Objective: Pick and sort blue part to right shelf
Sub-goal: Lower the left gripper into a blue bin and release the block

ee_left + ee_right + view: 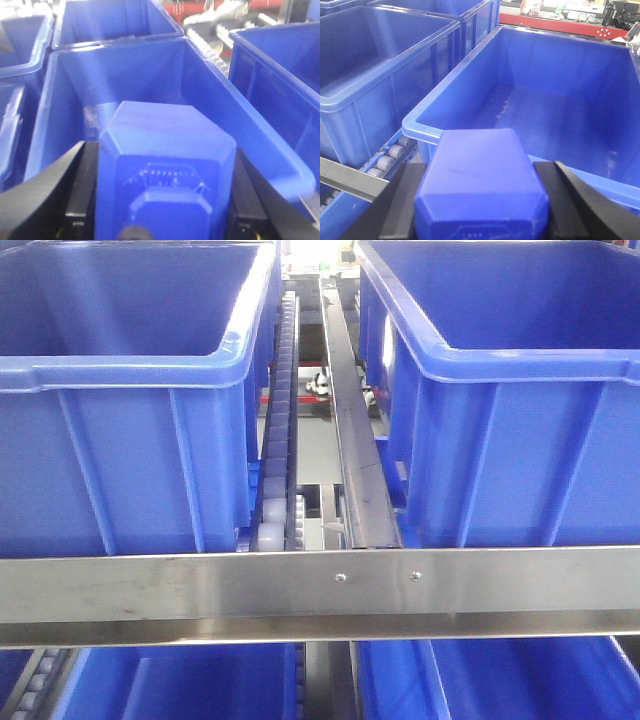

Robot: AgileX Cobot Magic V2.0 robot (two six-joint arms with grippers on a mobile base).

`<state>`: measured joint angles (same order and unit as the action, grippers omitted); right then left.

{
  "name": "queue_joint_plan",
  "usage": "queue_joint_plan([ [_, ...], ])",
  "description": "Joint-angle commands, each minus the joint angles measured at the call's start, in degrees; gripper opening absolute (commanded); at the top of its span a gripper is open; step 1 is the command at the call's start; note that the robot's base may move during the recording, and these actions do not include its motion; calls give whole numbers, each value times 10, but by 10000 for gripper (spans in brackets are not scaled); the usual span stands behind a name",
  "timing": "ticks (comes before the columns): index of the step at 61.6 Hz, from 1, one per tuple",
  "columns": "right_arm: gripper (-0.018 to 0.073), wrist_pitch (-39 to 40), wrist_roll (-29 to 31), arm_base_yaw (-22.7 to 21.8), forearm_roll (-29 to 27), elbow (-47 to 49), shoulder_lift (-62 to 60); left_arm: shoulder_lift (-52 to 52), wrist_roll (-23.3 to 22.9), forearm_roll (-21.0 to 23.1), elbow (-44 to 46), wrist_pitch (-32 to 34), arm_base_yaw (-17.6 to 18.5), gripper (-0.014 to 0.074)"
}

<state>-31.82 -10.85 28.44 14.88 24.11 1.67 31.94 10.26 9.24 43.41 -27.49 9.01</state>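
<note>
Each wrist view shows a chunky blue part clamped between black fingers. In the left wrist view the blue part (167, 165) fills the lower middle, with my left gripper (165, 200) shut on it above a blue bin (210, 100). In the right wrist view another blue part (482, 182) sits in my right gripper (482, 205), held just before the near rim of a large blue bin (445, 95) on the shelf. Neither gripper appears in the front view.
The front view shows two big blue bins (120, 440) (520, 450) on a roller rack, a steel crossbar (320, 590) in front and a steel divider rail (350, 440) between them. More blue bins (180, 680) sit on the level below. Grey rollers (387, 157) run left of the right bin.
</note>
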Motion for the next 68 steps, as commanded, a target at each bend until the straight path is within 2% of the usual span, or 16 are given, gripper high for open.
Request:
queue_joint_plan([
  [1, 291, 52, 7, -1, 11, 17, 11, 79, -1, 30, 61, 53, 3, 356],
  [9, 291, 52, 7, -1, 11, 17, 11, 215, -2, 76, 132, 53, 3, 356],
  [21, 291, 52, 7, -1, 11, 17, 11, 399, -2, 73, 234, 47, 3, 356],
  [31, 291, 52, 7, -1, 11, 17, 11, 528, -2, 40, 314, 23, 3, 355],
  [40, 291, 52, 7, -1, 11, 17, 11, 597, -2, 29, 340, 39, 0, 355],
  [49, 291, 52, 7, -1, 11, 17, 11, 652, -2, 21, 341, 64, -20, 355],
  [59, 291, 52, 7, -1, 11, 17, 11, 690, -2, 21, 341, 60, -39, 356],
  [68, 291, 52, 7, -1, 11, 17, 11, 712, -2, 10, 342, 56, -39, 356],
])
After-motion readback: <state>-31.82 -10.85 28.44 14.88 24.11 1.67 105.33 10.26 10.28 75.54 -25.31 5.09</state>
